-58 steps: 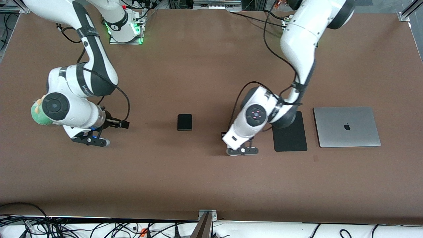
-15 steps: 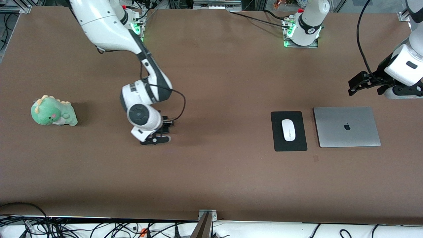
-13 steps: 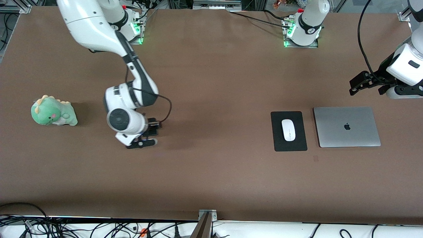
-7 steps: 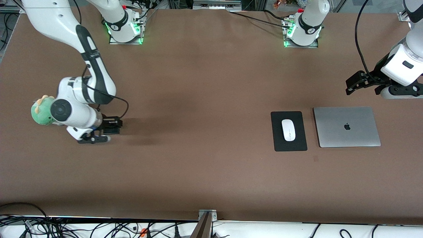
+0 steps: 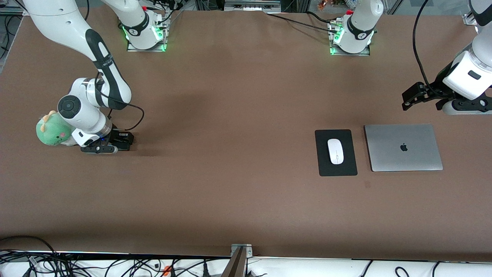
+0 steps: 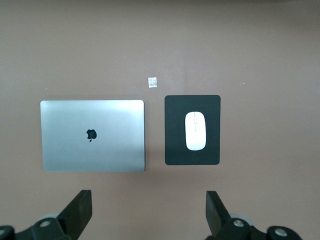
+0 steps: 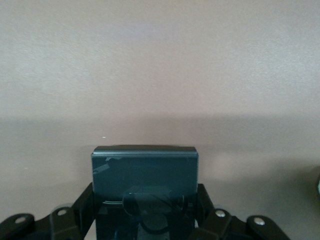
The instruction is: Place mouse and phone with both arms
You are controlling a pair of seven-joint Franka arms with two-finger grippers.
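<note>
the right gripper (image 5: 115, 143) has its jaws clenched on the phone (image 7: 145, 172), low over the tabletop (image 5: 238, 192) beside the green plush toy (image 5: 52, 132). the left gripper (image 6: 147, 210) waits, jaws spread wide and empty, above the laptop (image 5: 403, 147). the mouse (image 5: 335, 151) lies on the mouse pad (image 5: 336, 169).

I see a wide brown tabletop (image 5: 246, 96) with a matte, even surface and soft shadows on it. Along its edge nearest the front camera, many black cables (image 5: 46, 261) lie tangled, and a metal bracket (image 5: 241, 250) sits at the middle. Silver frame pieces (image 5: 474, 15) stand at the corners.
</note>
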